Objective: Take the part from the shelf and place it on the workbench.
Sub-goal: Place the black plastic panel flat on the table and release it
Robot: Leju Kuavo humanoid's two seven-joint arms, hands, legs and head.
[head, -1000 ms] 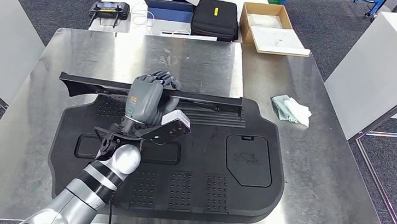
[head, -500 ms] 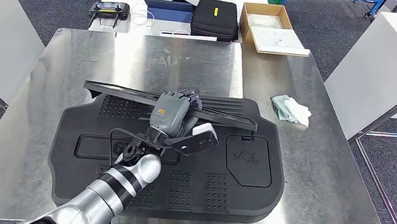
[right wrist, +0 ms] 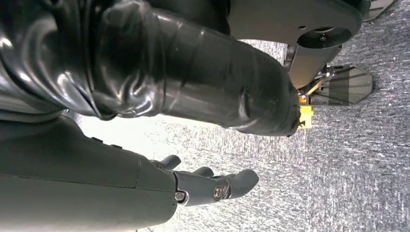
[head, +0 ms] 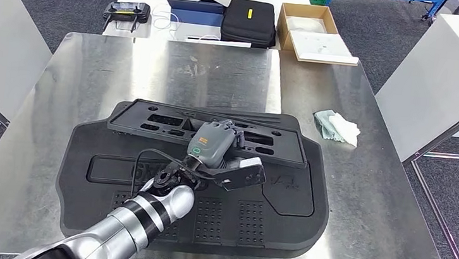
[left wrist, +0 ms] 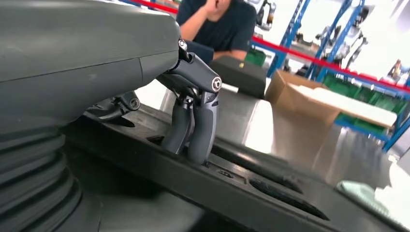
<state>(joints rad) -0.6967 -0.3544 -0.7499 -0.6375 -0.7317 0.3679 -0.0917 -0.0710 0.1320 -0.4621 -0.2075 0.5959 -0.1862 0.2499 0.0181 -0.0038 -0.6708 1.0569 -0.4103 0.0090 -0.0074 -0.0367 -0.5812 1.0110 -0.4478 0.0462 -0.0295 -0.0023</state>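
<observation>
The head view looks down from high over the counter (head: pixel 360 199). The left wrist view sits close behind the fingers (left wrist: pixel 196 128), sharing that counter. The right wrist view faces the floor (right wrist: pixel 358 159) past its fingers (right wrist: pixel 217 186).

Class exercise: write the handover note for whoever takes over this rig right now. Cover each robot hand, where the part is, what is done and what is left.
Left robot hand: fingers closed on the long black part.
Right robot hand: hangs over the carpet floor, fingers apart, holding nothing.
Part: lies nearly flat across the far side of the black moulded mat on the steel workbench.
Done: part brought to the workbench.
Left: let go and draw the left arm back.
</observation>
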